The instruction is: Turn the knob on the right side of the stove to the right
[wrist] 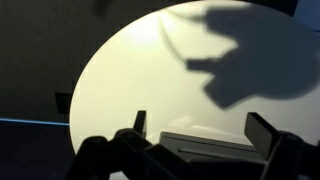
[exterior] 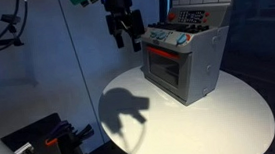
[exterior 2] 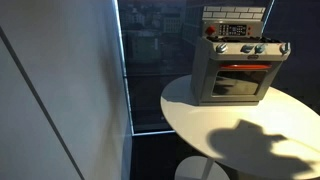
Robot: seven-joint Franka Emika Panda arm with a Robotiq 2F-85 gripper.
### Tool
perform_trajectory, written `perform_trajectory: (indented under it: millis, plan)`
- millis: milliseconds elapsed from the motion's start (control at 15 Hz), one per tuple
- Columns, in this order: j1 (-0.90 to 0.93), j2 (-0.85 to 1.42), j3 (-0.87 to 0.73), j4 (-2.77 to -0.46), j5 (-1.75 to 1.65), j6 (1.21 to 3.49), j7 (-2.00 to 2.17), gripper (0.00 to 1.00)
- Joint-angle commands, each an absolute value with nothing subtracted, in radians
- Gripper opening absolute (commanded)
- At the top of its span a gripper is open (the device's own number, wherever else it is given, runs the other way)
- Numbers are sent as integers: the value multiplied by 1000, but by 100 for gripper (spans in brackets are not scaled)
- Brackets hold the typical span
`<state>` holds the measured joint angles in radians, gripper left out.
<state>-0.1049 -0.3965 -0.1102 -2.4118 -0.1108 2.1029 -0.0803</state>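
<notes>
The grey toy stove (exterior: 188, 60) with a grey-framed oven window stands at the back of a round white table (exterior: 232, 119). It also shows in an exterior view (exterior 2: 238, 70). Small knobs line its front panel, and the rightmost knob (exterior 2: 283, 47) is at the panel's end. My gripper (exterior: 129, 43) hangs in the air to the left of the stove, at about the height of its top and apart from it. In the wrist view my gripper (wrist: 200, 128) is open and empty, with the stove's edge (wrist: 205, 146) showing between the fingers.
The table's rim (exterior 2: 200, 115) lies close behind the stove, with its pedestal (exterior 2: 200, 170) below. Black equipment (exterior: 43, 140) sits on the floor beside the table. A glass wall (exterior 2: 150, 60) stands behind. My arm's shadow (exterior: 125, 108) falls on the tabletop.
</notes>
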Motion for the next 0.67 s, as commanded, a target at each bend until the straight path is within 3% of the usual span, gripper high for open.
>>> perform_trajectory:
  millis: [0,600]
  plan:
    - [-106,-397,-109,-2409,-110,2101,-81,100]
    - [-112,-384,-101,-2385,-112,2207,-35,100]
